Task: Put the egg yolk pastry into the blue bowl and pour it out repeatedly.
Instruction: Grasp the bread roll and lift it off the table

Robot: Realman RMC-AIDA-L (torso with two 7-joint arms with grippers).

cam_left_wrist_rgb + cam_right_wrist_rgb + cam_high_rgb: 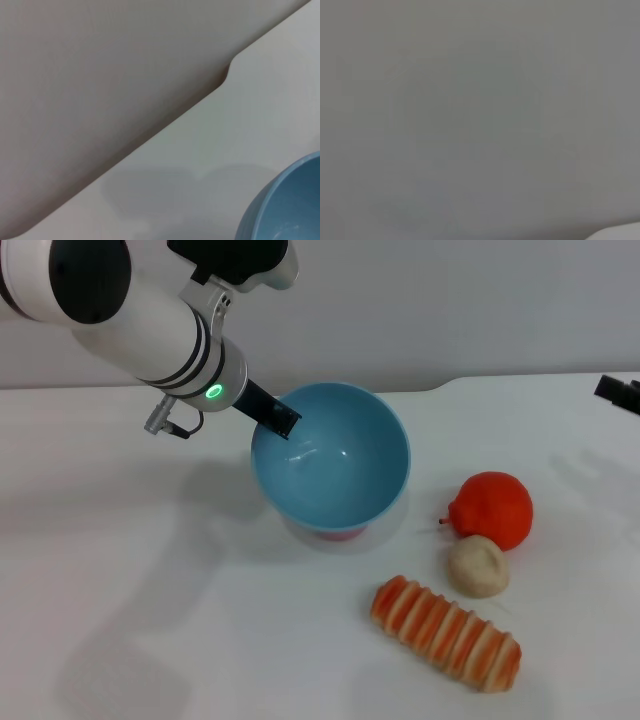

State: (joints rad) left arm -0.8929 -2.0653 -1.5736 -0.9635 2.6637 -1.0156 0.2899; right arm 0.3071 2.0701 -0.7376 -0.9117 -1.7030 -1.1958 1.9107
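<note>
A: Currently, where is the left end effector?

B: At the back-left rim of the blue bowl. One dark finger lies over the rim, clamped on the wall. The bowl is tipped, its opening turned toward the front of the desk, and its inside is bare. It appears raised, with a shadow and something pink-red just below it.

A: Location of the egg yolk pastry?

B: On the desk, right of the bowl and well apart from it. It rests just in front of the orange fruit, touching or nearly touching it. The striped bread lies nearer the front edge, just beside the pastry.

A: Status of the right end effector?

B: Only a dark part shows at the right edge of the head view, near the desk's back edge. Whether it is open cannot be told. Its wrist view shows plain grey and a bit of white desk in the bottom-right corner.

A: Left wrist view?

B: The bowl's rim in one corner, bare desk and the desk's back edge.
</note>
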